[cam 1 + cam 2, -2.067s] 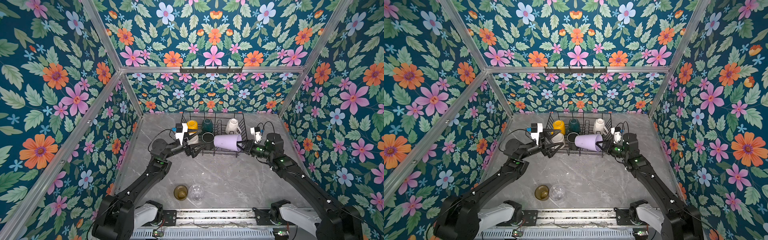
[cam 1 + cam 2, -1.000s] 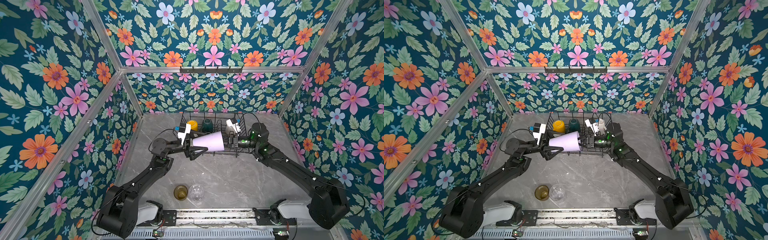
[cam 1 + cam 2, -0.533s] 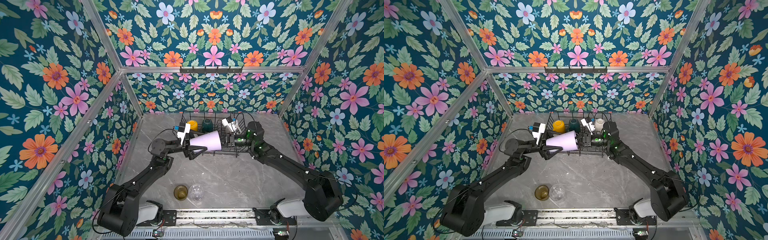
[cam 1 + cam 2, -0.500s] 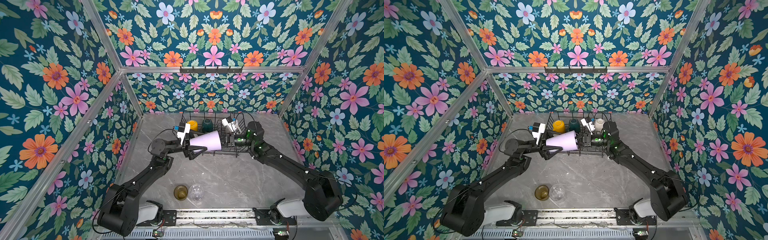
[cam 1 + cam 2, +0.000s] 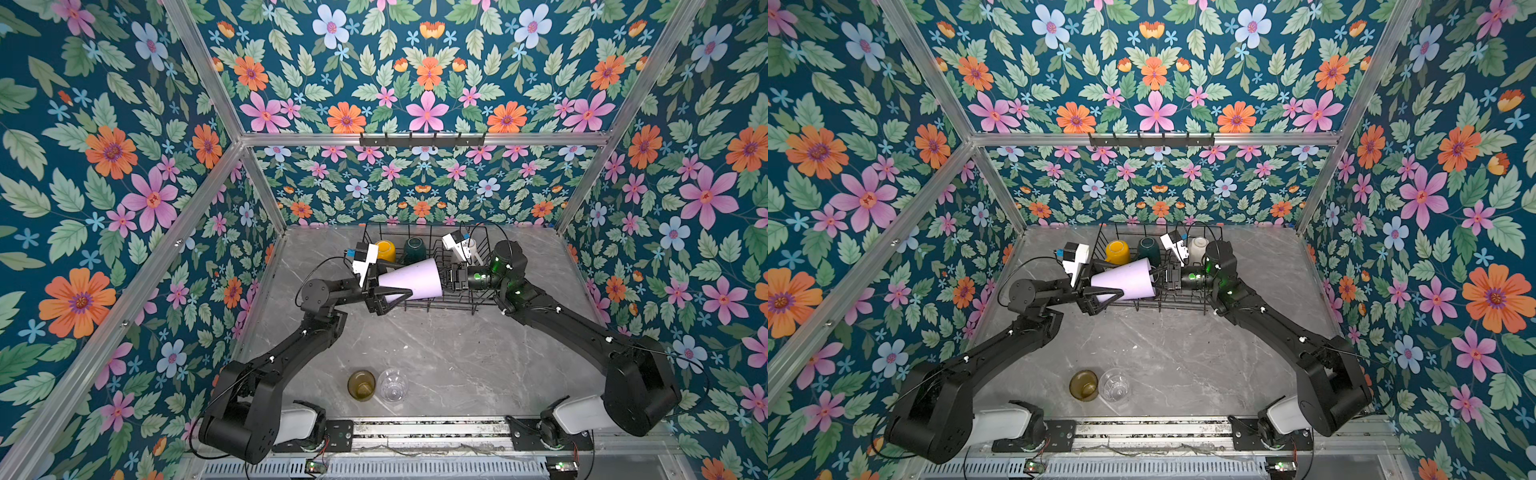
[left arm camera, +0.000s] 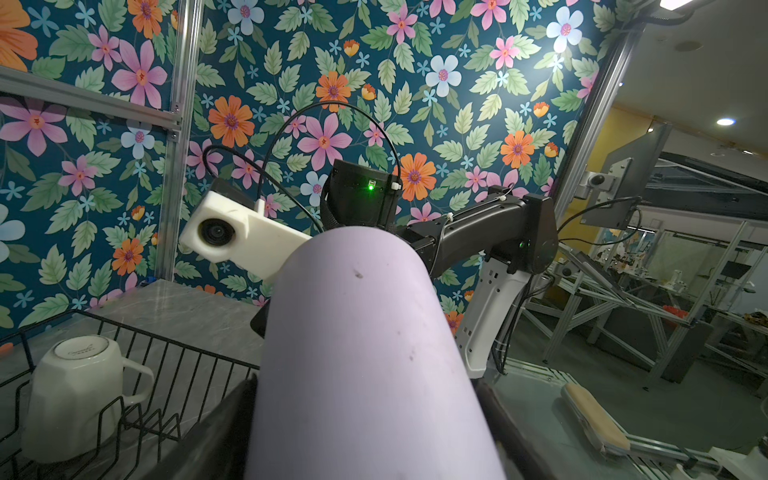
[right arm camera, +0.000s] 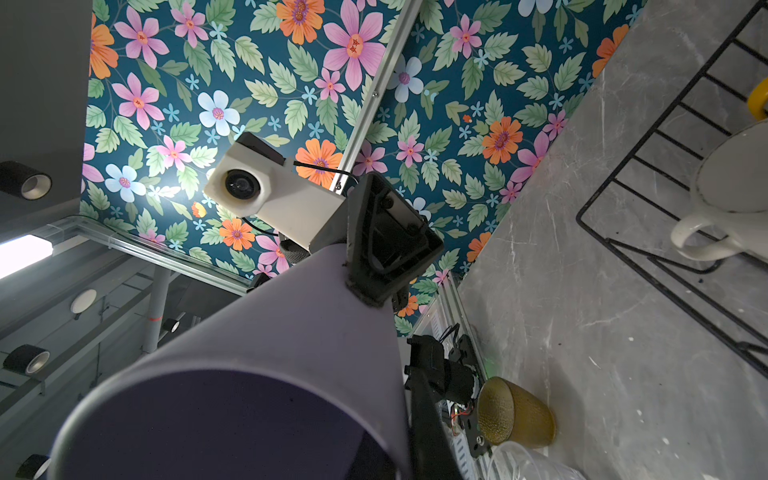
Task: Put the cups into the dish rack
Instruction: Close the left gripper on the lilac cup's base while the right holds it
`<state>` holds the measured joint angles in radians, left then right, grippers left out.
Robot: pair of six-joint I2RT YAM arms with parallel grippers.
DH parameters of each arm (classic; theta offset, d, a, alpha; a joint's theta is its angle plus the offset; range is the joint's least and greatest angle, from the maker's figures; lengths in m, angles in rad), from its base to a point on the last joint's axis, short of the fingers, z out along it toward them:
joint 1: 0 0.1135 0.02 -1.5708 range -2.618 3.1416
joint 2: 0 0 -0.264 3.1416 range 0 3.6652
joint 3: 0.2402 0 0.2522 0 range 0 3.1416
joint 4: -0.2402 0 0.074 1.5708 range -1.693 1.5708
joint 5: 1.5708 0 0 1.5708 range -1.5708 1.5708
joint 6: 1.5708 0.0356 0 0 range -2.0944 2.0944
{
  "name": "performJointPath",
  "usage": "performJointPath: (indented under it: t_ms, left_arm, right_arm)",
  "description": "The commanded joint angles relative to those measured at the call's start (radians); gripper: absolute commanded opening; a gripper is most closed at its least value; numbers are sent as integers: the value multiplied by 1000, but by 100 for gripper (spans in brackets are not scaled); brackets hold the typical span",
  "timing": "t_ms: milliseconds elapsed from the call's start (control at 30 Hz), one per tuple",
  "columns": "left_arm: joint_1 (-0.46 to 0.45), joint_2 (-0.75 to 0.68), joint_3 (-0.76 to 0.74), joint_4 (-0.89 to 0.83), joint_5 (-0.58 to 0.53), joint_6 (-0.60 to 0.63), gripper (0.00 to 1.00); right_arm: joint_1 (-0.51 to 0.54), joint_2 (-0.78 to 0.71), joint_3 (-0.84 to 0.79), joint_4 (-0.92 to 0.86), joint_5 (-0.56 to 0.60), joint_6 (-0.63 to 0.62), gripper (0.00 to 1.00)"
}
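One lilac tumbler (image 5: 409, 279), right tool (image 5: 445, 277) pinching its rim, left tool (image 5: 388, 289), grip unclear, five mugs (image 5: 1148, 247) in dish rack (image 5: 1167, 309), two glasses (image 5: 1084, 385) lower centre

Brightly and evenly lit from above in both top views, with only faint, soft shadows on the marble tabletop (image 5: 436, 353); sharp at centre, bowed by the wide lens toward the edges. In the wrist views, strong fisheye bending, white glare off the floral wall (image 6: 573, 37), a blown-out strip light (image 7: 20, 253), and the lilac tumbler (image 7: 270, 332) looming close, slightly soft.
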<state>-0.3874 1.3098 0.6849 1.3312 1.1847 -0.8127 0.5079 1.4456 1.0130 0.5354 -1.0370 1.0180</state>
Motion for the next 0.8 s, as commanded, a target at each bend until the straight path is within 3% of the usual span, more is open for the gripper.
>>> performJointPath:
  t_ms: [0, 167, 533, 600, 767]
  left_arm:
    - [-11, -1, 5, 45, 52, -17, 74]
    - [-11, -4, 9, 45, 52, -19, 61]
    - [-10, -14, 21, 52, 49, -32, 5]
    - [-10, -18, 22, 51, 45, -30, 0]
    - [-10, -21, 34, 48, 42, -31, 0]
  right_arm:
    - [7, 6, 9, 48, 7, 16, 0]
    - [7, 7, 16, 38, 7, 12, 0]
    - [7, -28, 17, -49, 34, -43, 0]
    - [6, -34, 17, -64, 40, -50, 1]
    - [5, -51, 15, -111, 67, -75, 15]
